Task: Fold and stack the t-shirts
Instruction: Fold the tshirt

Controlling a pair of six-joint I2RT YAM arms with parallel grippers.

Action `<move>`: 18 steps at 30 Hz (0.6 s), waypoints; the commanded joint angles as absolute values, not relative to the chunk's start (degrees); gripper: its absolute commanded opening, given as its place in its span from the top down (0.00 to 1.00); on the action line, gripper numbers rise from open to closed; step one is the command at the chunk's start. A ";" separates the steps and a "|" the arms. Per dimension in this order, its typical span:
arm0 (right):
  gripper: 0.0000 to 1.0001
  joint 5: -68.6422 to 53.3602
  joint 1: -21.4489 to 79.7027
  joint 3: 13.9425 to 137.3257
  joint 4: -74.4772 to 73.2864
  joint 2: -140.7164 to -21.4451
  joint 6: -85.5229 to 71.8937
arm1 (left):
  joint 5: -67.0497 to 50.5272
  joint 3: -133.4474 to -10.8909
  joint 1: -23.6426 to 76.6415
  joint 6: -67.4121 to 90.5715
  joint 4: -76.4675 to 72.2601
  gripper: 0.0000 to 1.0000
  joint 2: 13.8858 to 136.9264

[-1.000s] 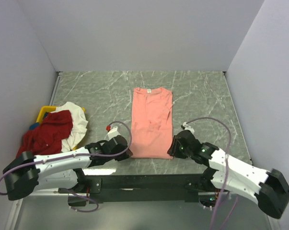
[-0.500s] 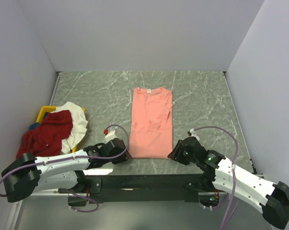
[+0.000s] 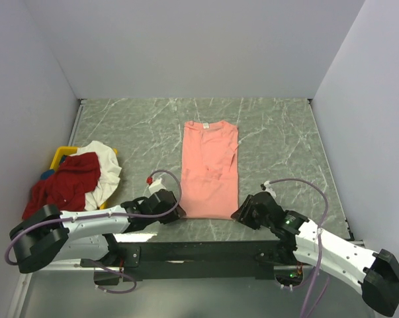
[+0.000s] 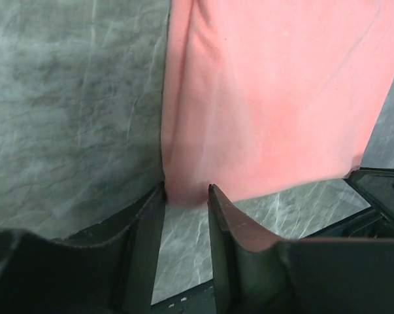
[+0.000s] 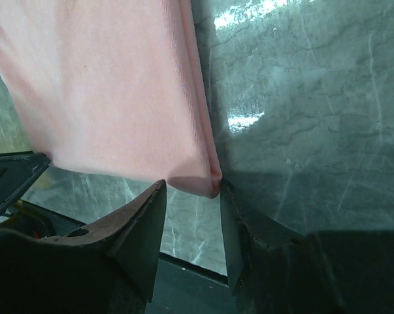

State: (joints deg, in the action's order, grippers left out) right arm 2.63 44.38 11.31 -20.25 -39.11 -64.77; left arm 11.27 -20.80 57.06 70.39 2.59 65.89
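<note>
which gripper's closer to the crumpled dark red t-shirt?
Left. Left gripper sits at the near-left corner of the salmon-pink t-shirt, right of the dark red t-shirt; right gripper at the pink shirt's near-right corner.

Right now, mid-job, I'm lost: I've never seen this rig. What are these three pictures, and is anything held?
Two robot arms stand at the near edge of the table. The wide picture looks down from above; the other two come from a camera on each wrist. On the table lies a salmon-pink t-shirt, folded into a long strip. The left claw and right claw sit at its two near corners, jaws open around them; nothing is gripped yet. At left, a dark red t-shirt and a white t-shirt are heaped on a yellow bin.
</note>
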 commanded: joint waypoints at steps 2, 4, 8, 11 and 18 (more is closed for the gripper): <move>0.56 5.53 44.47 10.81 -17.32 -40.08 -65.65 | 11.16 -19.78 56.78 70.58 1.94 0.63 69.17; 0.60 5.89 44.47 11.07 -17.05 -40.25 -65.31 | 10.73 -19.95 56.78 70.58 1.24 0.70 69.96; 0.77 6.33 44.38 12.30 -17.13 -40.69 -63.99 | 10.20 -20.74 56.87 70.05 2.36 0.86 70.31; 0.92 7.21 44.38 15.28 -21.86 -39.82 -61.53 | 9.85 -21.71 56.78 69.44 6.22 0.99 68.21; 1.00 1.77 44.38 21.09 -31.46 -32.52 -55.20 | 7.74 -22.59 56.95 67.68 16.59 0.99 55.56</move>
